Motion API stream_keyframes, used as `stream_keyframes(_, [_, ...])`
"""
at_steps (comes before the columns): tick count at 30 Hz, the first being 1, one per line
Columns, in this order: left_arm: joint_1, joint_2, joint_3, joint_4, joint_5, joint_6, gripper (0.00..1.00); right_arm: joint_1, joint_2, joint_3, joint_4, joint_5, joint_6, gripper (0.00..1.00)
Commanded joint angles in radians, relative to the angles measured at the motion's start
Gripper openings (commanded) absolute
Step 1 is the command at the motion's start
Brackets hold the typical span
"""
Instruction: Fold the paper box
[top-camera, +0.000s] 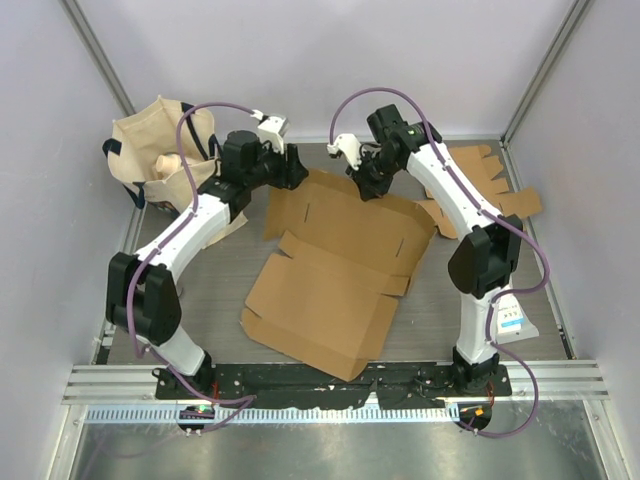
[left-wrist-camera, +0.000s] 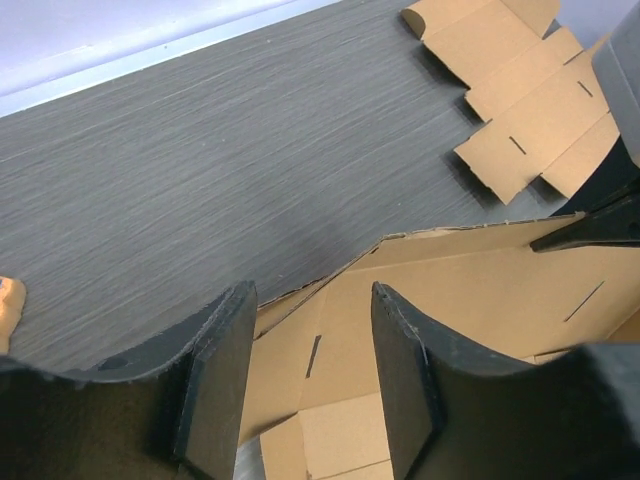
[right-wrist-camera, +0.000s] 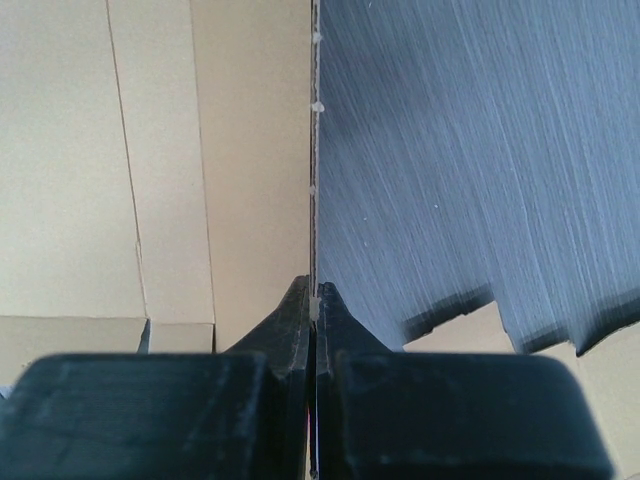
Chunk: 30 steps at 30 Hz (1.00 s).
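Observation:
The paper box (top-camera: 340, 270) is a partly folded brown cardboard blank in the middle of the table, its far panel held up, with creases and slots showing. My right gripper (top-camera: 362, 185) is shut on the box's far edge; in the right wrist view the thin edge runs straight between the closed fingertips (right-wrist-camera: 315, 290), with the panel (right-wrist-camera: 230, 150) to their left. My left gripper (top-camera: 298, 165) is open and empty, hovering just above the box's far left corner; its fingers (left-wrist-camera: 312, 290) frame the cardboard (left-wrist-camera: 480, 290) without touching it.
A beige canvas bag (top-camera: 160, 150) sits at the far left. Spare cardboard blanks (top-camera: 490, 185) lie at the far right, also in the left wrist view (left-wrist-camera: 520, 90). A white card (top-camera: 512, 320) lies by the right arm's base. Walls enclose the table.

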Motion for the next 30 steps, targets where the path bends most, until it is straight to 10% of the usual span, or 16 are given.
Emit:
stream_keyframes(1, [-0.021,0.008,0.051,-0.016,-0.054,0.024,0.49,0.009,0.012,0.067,0.034,0.011,-0.023,0.02])
stream_keyframes(12, [-0.075,-0.044,-0.006,-0.025,-0.258,-0.025,0.00,0.078,0.030,0.085,0.116,0.213,0.007,0.05])
stream_keyframes(16, [-0.082,-0.081,-0.086,0.019,-0.342,-0.092,0.00,0.092,0.010,0.044,0.268,0.414,0.232,0.36])
stream_keyframes(30, [-0.131,-0.173,-0.227,0.159,-0.364,-0.027,0.00,0.031,-0.344,-0.274,0.350,0.709,0.819,0.84])
